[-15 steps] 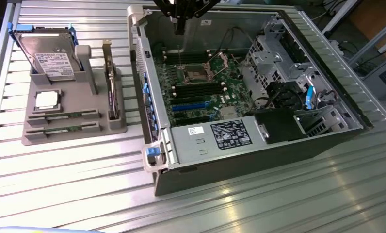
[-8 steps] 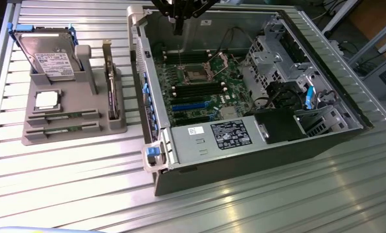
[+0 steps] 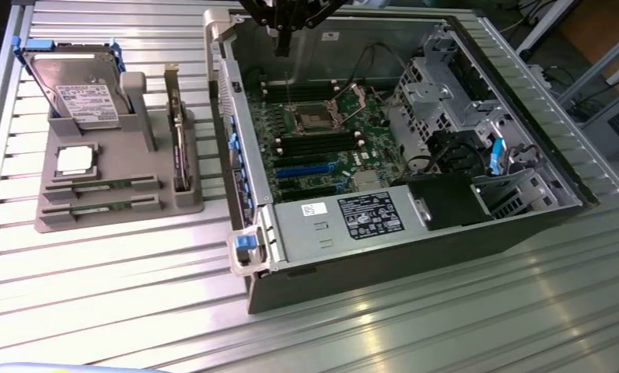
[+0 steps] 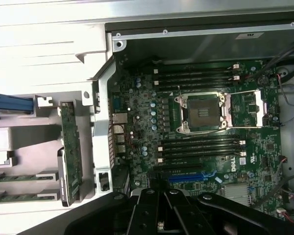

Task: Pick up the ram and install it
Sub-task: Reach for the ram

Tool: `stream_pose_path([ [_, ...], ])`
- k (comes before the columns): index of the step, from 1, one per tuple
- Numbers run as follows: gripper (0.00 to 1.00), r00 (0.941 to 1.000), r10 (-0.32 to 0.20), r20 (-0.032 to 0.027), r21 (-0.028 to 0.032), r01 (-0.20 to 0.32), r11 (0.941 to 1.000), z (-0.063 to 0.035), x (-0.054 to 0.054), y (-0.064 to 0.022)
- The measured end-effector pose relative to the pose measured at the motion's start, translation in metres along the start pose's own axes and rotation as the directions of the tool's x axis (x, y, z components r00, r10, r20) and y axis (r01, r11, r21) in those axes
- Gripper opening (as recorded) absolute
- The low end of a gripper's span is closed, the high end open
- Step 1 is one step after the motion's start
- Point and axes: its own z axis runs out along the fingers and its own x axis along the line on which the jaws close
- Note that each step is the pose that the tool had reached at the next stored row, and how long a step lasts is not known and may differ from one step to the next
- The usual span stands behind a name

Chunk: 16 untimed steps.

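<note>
The claw hangs high over the far end of the open computer box, above the green board. Its two fingers are pressed together, and it holds nothing that I can see.

The ram stands on its long edge in a grey holder on the table, on the exterior view's left, well apart from the claw. A second stick stands just beside it, on the near side. The same holder also has a square silver chip, a disk standing up and a dark card on its edge. Inside the box, long black slots beside the square socket look empty.

I think the job is at its first step, because the ram is not picked up yet. To grab it, the claw needs to get over the holder and spread its fingers. Then it has to come down straight, so it pinches the thin stick by its long sides and not the chip next to it.
</note>
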Motion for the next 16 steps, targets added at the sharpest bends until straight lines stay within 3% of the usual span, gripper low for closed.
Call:
stream_pose_path([
  [16, 0.1, 1.0, 0.0, -0.0001, 0.0001, 0.0, 1.0, -0.0004, 0.011, -0.0008],
])
